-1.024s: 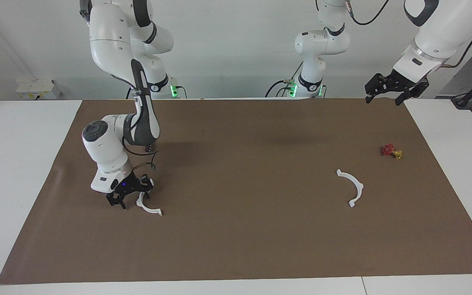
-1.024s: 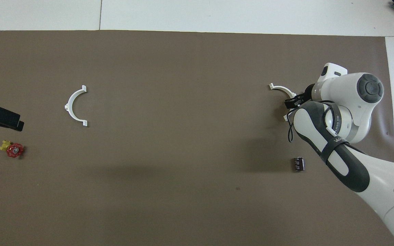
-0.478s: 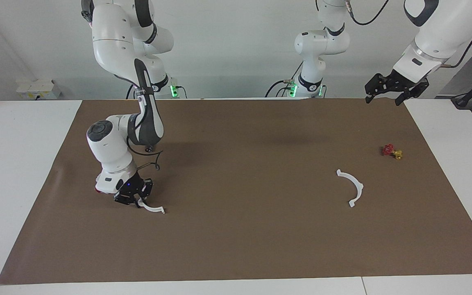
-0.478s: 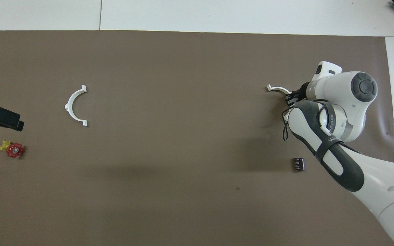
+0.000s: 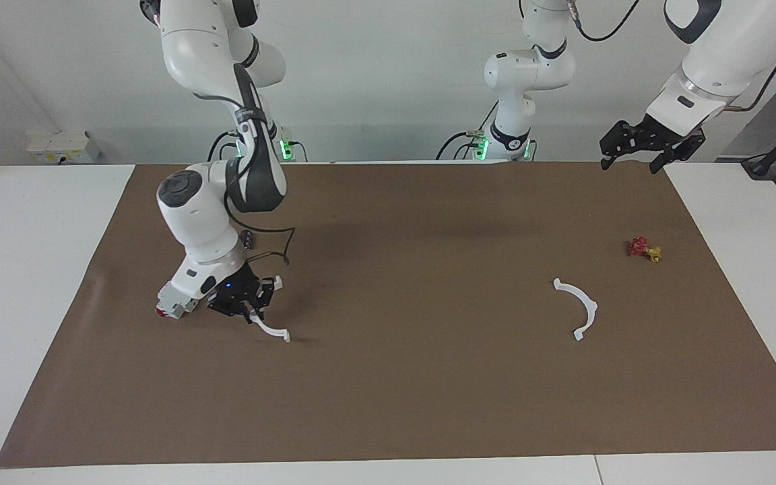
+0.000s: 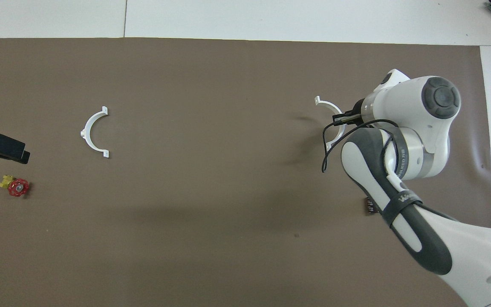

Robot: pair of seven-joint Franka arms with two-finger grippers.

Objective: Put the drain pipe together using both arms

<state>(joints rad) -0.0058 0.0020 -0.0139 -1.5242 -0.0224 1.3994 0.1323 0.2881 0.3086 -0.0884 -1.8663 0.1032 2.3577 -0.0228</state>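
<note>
Toward the left arm's end of the worktop from the right hand, pinched on one half-ring, the other half-ring is seen flat, nearer the spread left hand, which waits.

A brown mat covers most of a white table. A plain pale wall rises at the robots' end, evenly lit. A white socket box sits at its foot.
</note>
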